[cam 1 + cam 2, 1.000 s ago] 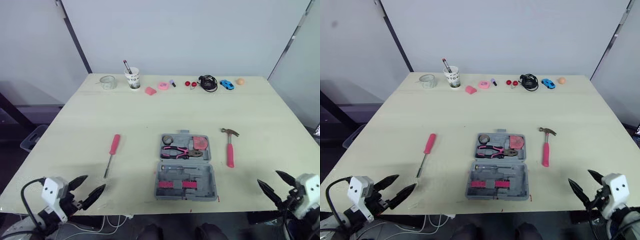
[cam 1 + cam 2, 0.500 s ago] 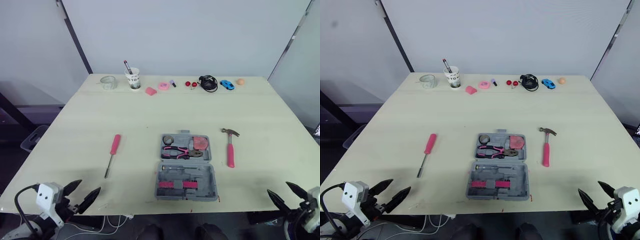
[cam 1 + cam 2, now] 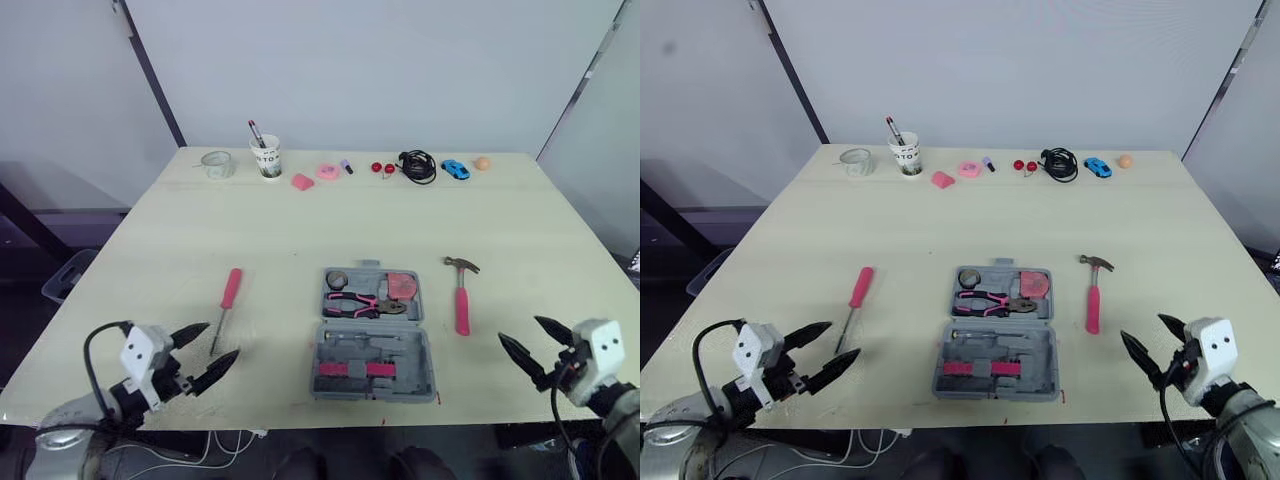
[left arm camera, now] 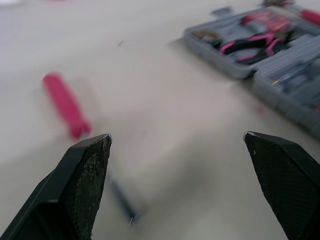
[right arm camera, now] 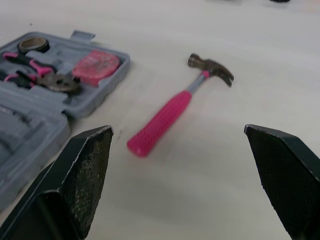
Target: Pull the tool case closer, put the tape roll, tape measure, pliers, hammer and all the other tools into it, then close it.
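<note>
While both end effectors hover low over the near edge of the table, the grey tool case lies open at the middle of the table's near part, both halves flat on the surface. Its far half holds the tape roll in the left corner and the tape measure in the right corner. The pink-handled pliers lie across it on the side nearer the robot. The near half shows two pink strips set in its moulded tray.

The hammer lies on the table just right of the case and apart from it, with its head away from the robot and its pink grip toward it. The screwdriver lies well left of the case, its pink handle at the far end and its shaft pointing toward the near edge.

The left end effector hovers near the screwdriver's tip with its two black fingers spread wide and nothing between them. The right end effector hovers right of the hammer's grip and nearer the robot, also spread wide and empty.

Along the far edge stand a glass jar and a paper cup with a pen in it. Further along are small pink pieces, a black cable, a blue toy car and an orange ball.
</note>
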You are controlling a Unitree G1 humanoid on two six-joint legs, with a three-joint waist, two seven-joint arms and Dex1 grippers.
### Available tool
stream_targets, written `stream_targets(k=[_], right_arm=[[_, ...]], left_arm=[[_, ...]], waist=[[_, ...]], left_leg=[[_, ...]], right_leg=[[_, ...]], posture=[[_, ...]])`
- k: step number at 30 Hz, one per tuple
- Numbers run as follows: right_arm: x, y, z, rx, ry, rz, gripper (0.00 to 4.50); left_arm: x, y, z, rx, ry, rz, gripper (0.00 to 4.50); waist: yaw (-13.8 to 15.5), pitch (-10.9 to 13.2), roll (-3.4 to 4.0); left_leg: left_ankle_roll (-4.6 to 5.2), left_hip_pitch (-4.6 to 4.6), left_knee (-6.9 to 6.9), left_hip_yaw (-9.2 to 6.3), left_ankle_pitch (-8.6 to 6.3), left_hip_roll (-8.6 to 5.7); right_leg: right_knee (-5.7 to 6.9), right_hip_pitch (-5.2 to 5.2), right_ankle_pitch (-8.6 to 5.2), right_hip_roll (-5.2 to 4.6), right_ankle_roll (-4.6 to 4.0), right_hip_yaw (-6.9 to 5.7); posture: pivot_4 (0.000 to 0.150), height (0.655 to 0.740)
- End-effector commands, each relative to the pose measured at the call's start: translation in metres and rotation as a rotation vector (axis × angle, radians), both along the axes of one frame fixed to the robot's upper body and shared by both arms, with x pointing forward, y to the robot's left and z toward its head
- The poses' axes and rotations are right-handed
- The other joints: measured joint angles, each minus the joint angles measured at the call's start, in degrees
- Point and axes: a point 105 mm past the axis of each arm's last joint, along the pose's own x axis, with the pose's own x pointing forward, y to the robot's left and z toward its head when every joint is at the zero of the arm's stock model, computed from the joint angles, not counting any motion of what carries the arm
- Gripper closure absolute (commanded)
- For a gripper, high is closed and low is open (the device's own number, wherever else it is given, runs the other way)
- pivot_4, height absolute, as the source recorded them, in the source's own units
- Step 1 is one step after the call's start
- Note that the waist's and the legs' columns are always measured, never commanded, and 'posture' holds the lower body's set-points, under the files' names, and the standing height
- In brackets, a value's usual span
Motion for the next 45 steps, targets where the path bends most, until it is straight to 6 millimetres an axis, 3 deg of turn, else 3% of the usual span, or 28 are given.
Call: stream_targets(k=[1, 10, 18, 26, 37, 44, 45], right_arm=[[0.017, 0.015, 0.013, 0.004, -0.023, 0.015, 0.06], [0.06, 0.034, 0.014, 0.021, 0.026, -0.021, 0.06], [0.093, 0.04, -0.001, -0.021, 0.12, -0.063, 0.06], [0.129, 0.051, -0.016, 0.044, 0.205, -0.15, 0.06], [0.161, 0.042, -0.026, 0.026, 0.259, -0.304, 0.06], [0.177, 0.052, -0.029, 0.021, 0.267, -0.286, 0.06], [0.179, 0.053, -0.03, 0.016, 0.27, -0.284, 0.6]], left_arm=[[0.007, -0.02, 0.022, 0.009, -0.063, -0.115, 0.0], [0.014, -0.058, 0.045, 0.0, -0.088, -0.315, 0.0], [0.018, -0.081, 0.066, -0.005, -0.11, -0.435, 0.0], [0.017, -0.101, 0.09, -0.011, -0.133, -0.547, 0.0], [0.015, -0.11, 0.099, -0.01, -0.14, -0.58, 0.0], [0.017, -0.111, 0.105, -0.023, -0.162, -0.568, 0.0], [0.018, -0.111, 0.105, -0.026, -0.166, -0.563, 0.0]], waist=[[0.0, 0.0, 0.01], [-0.1, 0.0, 0.03], [-0.1, 0.0, 0.05], [-0.4, 0.1, 0.06], [-0.4, 0.1, 0.1], [-1.1, 0.1, 0.12], [-1.2, 0.1, 0.12]], left_leg=[[0.0, -0.01, 0.0, 0.02, 0.0, -0.03], [0.01, -0.03, 0.02, 0.22, 0.01, -0.07], [0.01, -0.04, 0.05, 0.25, 0.01, -0.07], [0.01, -0.02, 0.06, 0.25, 0.01, -0.06], [0.01, -0.05, 0.03, 0.23, 0.02, -0.06], [0.01, -0.04, 0.02, 0.21, 0.02, -0.06], [0.01, -0.05, 0.02, 0.21, 0.02, -0.06]], right_leg=[[0.01, 0.01, 0.0, 0.04, 0.0, 0.0], [0.07, 0.0, 0.01, 0.19, 0.01, -0.01], [0.1, -0.01, 0.06, 0.23, 0.11, 0.0], [0.17, -0.02, 0.09, 0.32, 0.16, 0.06], [0.17, -0.03, 0.13, 0.33, 0.22, 0.06], [0.18, -0.03, 0.13, 0.34, 0.22, 0.06], [0.18, -0.03, 0.13, 0.34, 0.23, 0.06]], posture=[[0.15, 0.74], [0.15, 0.74], [0.15, 0.74], [0.15, 0.74], [0.15, 0.74], [0.15, 0.74], [0.15, 0.74]])
